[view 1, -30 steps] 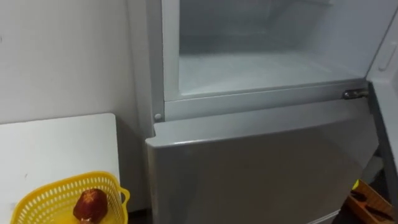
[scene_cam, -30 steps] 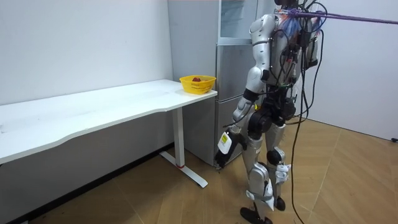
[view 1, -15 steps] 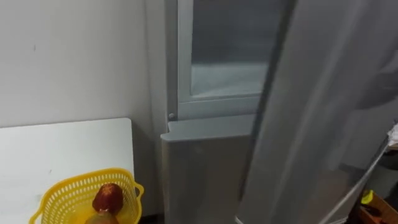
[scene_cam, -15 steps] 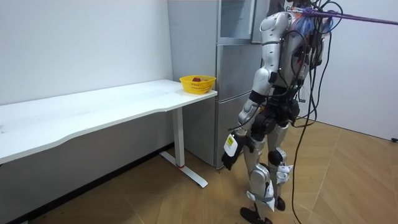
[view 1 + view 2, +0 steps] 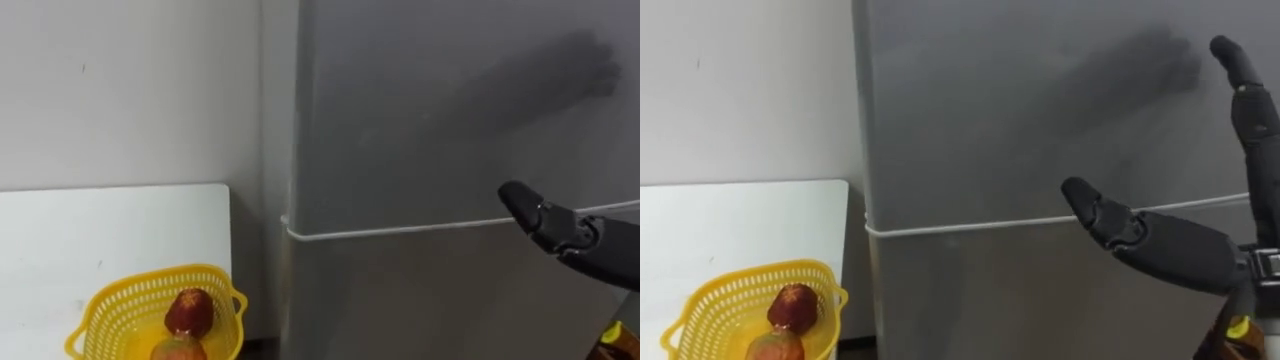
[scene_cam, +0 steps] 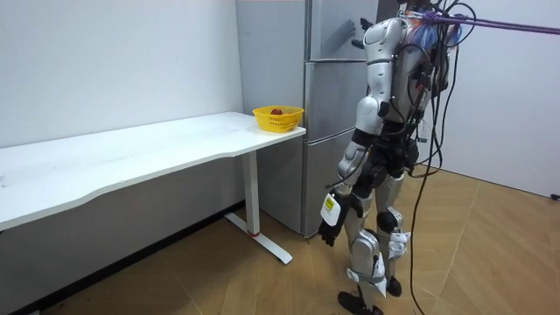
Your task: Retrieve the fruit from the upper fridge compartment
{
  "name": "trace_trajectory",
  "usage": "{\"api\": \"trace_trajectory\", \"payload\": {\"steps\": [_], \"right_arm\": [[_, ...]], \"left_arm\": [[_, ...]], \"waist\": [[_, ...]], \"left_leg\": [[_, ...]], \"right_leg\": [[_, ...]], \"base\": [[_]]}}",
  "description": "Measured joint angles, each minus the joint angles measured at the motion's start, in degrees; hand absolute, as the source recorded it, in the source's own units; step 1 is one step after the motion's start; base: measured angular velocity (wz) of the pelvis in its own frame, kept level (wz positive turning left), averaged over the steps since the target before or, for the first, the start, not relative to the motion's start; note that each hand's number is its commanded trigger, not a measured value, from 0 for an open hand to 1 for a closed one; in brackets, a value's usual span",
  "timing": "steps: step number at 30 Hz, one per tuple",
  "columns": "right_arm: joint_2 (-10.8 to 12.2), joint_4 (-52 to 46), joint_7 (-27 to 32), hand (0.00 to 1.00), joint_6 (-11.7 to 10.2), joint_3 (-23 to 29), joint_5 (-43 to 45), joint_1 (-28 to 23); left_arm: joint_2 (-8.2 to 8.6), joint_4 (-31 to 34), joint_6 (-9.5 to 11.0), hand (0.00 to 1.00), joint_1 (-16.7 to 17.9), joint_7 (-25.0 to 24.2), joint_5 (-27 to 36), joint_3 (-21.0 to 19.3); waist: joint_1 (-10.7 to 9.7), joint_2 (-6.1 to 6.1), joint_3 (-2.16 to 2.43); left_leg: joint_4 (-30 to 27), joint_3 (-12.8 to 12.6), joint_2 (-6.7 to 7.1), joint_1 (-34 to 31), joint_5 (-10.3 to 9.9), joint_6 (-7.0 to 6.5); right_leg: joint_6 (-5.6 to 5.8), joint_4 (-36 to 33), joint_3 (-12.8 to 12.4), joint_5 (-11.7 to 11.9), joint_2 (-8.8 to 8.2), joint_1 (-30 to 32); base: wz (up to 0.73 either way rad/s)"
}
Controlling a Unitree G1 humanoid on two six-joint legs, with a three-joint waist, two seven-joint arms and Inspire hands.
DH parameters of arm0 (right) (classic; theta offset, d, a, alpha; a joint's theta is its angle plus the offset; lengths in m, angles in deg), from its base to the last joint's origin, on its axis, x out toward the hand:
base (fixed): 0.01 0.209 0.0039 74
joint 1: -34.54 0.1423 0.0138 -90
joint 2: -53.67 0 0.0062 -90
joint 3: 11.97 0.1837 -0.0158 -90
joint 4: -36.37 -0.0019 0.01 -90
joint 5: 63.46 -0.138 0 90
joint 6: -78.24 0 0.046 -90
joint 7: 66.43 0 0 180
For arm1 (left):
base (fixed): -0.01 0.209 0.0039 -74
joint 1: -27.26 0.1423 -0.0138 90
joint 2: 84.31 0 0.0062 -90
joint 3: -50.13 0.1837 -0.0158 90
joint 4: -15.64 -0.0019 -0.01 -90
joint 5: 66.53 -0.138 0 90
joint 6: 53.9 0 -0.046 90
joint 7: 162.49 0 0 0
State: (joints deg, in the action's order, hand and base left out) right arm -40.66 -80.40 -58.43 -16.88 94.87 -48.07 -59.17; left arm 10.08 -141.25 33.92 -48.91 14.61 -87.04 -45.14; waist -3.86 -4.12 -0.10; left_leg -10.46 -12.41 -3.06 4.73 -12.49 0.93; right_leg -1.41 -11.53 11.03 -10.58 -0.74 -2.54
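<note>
**Left eye view.**
- Upper fridge door (image 5: 450,100): shut flush. Its seam with the lower door (image 5: 420,300) runs from 9 to 3 o'clock.
- Right hand (image 5: 575,240): enters at 3 o'clock, just at the seam, and holds nothing.
- Yellow basket (image 5: 110,300): at 7 o'clock on the white table (image 5: 100,230), beside the fridge's side wall. It probably stands there so the reach from the shelf is short.
- Red fruit (image 5: 188,312): inside the basket and judged to be the item retrieved. Its long axis runs roughly 12 to 6, with the narrower end up.
- Second fruit (image 5: 178,350): paler, touching the red fruit at its 6 o'clock and cut off by the frame edge.

**Room view.**
- Robot: stands upright facing the fridge (image 6: 328,131), with the table at the room view's left.
- Right arm: raised to the upper door at 1 o'clock.
- Left hand (image 6: 330,232): hangs idle by the thigh. It is open.

**Right eye view.**
- Right hand: spread and empty.
- Fingers (image 5: 1245,90): straight, pointing to 12 against or just off the upper door.
- Thumb (image 5: 1095,210): points toward 10.
- The flat, open pose fits pressing the door closed, so the task appears all but finished.
</note>
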Motion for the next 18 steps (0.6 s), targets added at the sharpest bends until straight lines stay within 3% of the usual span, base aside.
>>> {"api": "trace_trajectory", "payload": {"steps": [9, 15, 18], "right_arm": [[0.3, 1.9, 0.96, 0.0, -0.04, 0.36, 2.17, -0.34], [0.35, 1.97, 9.18, 0.0, -1.37, 4.61, 0.09, -0.61], [0.51, 3.81, 14.55, 0.0, -3.14, 5.68, -4.2, -2.78]], "left_arm": [[0.04, 0.01, -0.18, 0.0, 0.16, 0.17, -0.35, 0.01], [0.09, 0.71, 0.07, 0.0, 1.0, 0.43, -0.3, -0.21], [0.13, 1.61, 0.08, 0.0, 1.65, 2.13, -0.32, -0.13]], "waist": [[-0.49, 0.53, -0.15], [-0.64, 0.75, 0.37], [-0.69, 0.86, 0.77]], "left_leg": [[-0.35, 0.01, 0.06, -0.03, 0.01, -0.01], [-0.32, 0.04, 0.07, -0.06, 0.0, -0.02], [-0.37, 0.14, 0.04, 0.08, 0.0, -0.01]], "right_leg": [[0.05, 0.38, -0.24, -0.06, -0.05, -0.35], [0.17, 0.85, -0.49, -0.11, 0.1, -0.37], [0.15, 0.87, -0.21, -0.06, 0.09, -0.78]], "base": [[0.03], [0.03], [0.02]]}}
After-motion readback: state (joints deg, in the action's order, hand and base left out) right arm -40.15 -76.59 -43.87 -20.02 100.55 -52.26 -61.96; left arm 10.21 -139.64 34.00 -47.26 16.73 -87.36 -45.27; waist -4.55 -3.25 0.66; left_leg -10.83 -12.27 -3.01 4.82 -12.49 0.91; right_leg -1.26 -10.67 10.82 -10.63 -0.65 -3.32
